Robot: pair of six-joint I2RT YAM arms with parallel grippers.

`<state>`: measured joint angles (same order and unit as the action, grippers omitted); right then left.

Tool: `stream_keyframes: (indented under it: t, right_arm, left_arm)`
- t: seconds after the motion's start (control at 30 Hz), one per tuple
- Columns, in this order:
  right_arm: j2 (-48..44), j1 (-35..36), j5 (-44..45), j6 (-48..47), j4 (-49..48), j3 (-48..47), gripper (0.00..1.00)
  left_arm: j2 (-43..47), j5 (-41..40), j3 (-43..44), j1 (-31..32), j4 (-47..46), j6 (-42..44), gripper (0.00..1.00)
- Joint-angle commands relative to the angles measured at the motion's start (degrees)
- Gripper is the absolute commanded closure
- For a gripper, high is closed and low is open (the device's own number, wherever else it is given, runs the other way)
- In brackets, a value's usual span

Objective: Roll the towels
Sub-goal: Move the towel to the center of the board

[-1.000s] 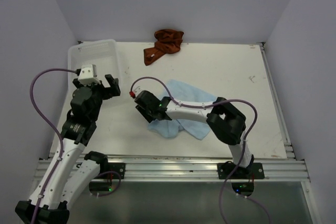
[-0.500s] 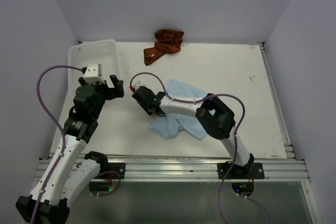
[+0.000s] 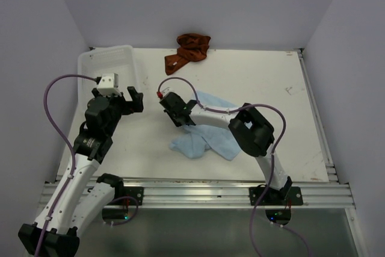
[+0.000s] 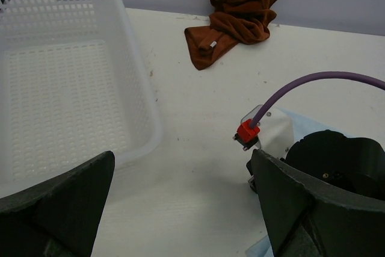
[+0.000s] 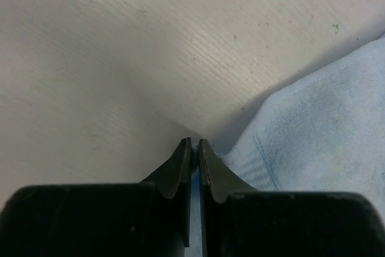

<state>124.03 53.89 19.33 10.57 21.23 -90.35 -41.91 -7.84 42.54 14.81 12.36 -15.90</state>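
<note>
Blue towel (image 3: 204, 145) crumpled mid counter (image 3: 271, 88), partly hidden under R arm (image 3: 210, 117). Right pincer (image 5: 194, 144) nearly closed, pinching towel's edge; grip barely visible. Left pincer (image 4: 182, 162) wide, empty. Rust towel (image 3: 187, 52) bunched at far edge.

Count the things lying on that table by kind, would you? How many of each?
Towels: 2, a light blue towel and a rust-brown towel
Baskets: 1, a white mesh basket
Total: 3

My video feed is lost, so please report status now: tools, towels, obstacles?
Left tool open, empty. Right tool pinching blue towel corner. Rust towel bunched, far edge. Nothing in the way.
</note>
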Motion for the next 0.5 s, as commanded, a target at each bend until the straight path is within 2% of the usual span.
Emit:
stream_keyframes:
  t: [0.0, 0.03, 0.47]
  right_arm:
    - [-3.5, 0.0, -3.6, 0.8, 2.5, 1.5, 0.97]
    - [-4.0, 0.0, -3.7, 0.6, 2.6, 1.5, 1.00]
    - [-15.9, -0.2, -8.5, 3.8, 3.3, 2.6, 1.00]
  left_arm:
    - [-0.1, 1.0, 1.5, 0.0, -1.2, -0.3, 0.00]
    - [-0.2, 1.1, 1.5, 0.0, -1.2, -0.4, 0.00]
    - [-0.1, 1.2, 1.5, -0.2, -1.1, -0.4, 0.00]
